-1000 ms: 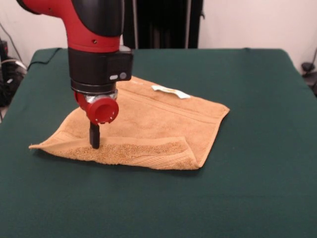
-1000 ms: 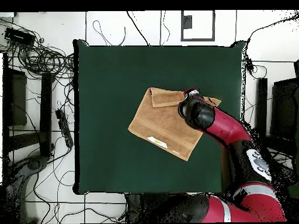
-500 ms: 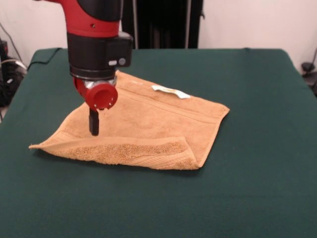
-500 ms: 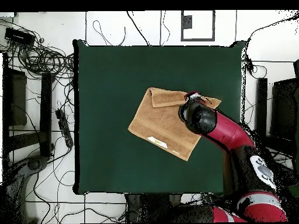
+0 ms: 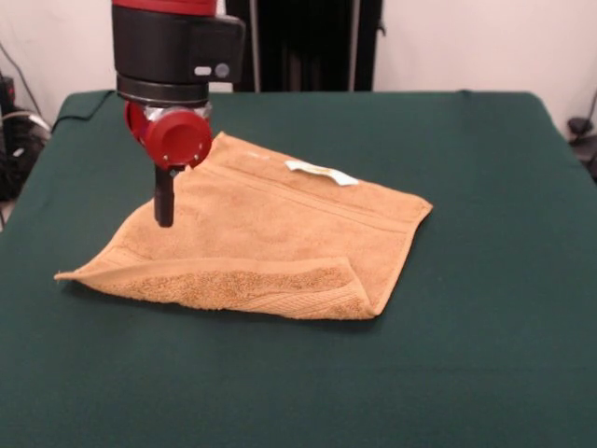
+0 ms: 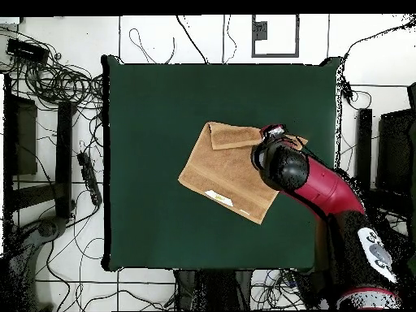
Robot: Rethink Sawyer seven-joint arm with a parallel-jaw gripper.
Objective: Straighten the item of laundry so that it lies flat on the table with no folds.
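The fingers [image 5: 164,210] have risen clear of the towel [image 5: 280,243]; whether they are parted cannot be told. Towel mid-bench, nearer one side edge, one border strip folded over, white label [image 5: 321,172] showing. Bare green bench [image 5: 485,355] surrounds it.

Orange-tan towel [image 5: 280,238], woven border bands, white label [image 5: 320,172]; dark green table [image 5: 485,280]; red-black arm [image 6: 325,191].
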